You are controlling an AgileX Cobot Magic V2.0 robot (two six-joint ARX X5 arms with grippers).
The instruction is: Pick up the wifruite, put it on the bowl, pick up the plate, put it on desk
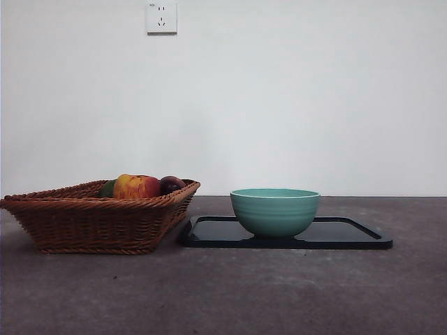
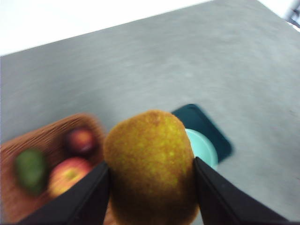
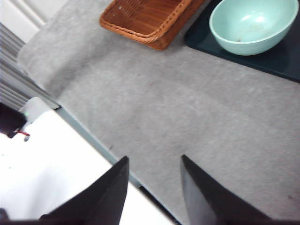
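In the left wrist view my left gripper (image 2: pixel 151 180) is shut on the wifruite (image 2: pixel 150 164), an oval orange-brown fruit, held high above the table between basket and bowl. The teal-green bowl (image 1: pixel 275 211) stands empty on a flat black rectangular plate (image 1: pixel 349 237); both show below the fruit in the left wrist view, the bowl (image 2: pixel 204 147) and the plate (image 2: pixel 211 129). The bowl also shows in the right wrist view (image 3: pixel 253 23). My right gripper (image 3: pixel 154 187) is open and empty, high above the desk (image 1: pixel 223 293) near its edge. Neither arm shows in the front view.
A brown wicker basket (image 1: pixel 98 216) stands left of the plate, close to its corner. It holds a red-yellow apple (image 1: pixel 136 186), a dark plum (image 1: pixel 172 184) and a green fruit (image 2: pixel 30 168). A wall socket (image 1: pixel 161 17) is on the white wall behind.
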